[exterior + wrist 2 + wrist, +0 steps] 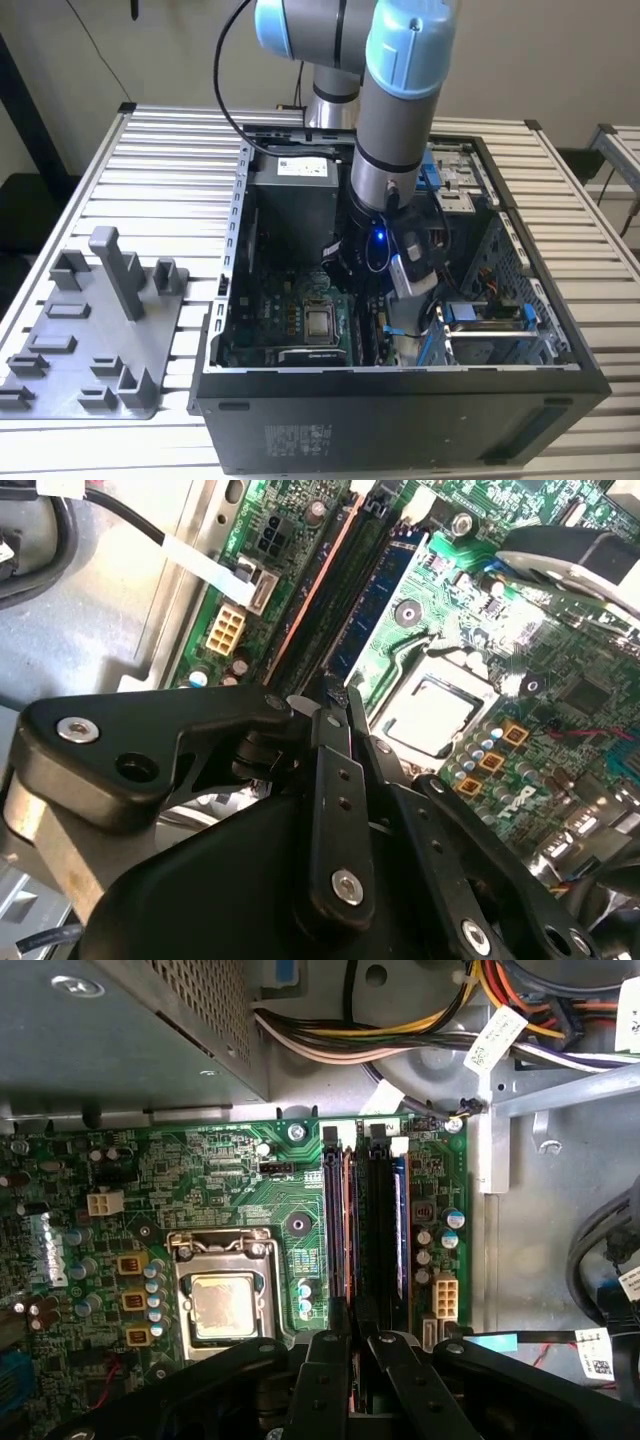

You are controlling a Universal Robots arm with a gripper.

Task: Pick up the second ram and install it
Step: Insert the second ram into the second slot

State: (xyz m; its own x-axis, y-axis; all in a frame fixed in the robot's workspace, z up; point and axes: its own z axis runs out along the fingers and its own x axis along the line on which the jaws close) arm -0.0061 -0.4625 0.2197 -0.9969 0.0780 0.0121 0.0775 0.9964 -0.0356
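Inside the open computer case point(400, 410), the arm reaches down — end effector point(358, 1345) nearly closed over the motherboard slots point(372, 1230).

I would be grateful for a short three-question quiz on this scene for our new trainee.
1. True or false: the computer case lies open and the arm reaches down into it.
2. In the first wrist view, the pincer is nearest to: A) the memory slots; B) the yellow cable bundle; C) the perforated metal box.
3. What colour is the tray on the table at the exterior view's left of the case?

Key: 1 true; 2 A; 3 grey.
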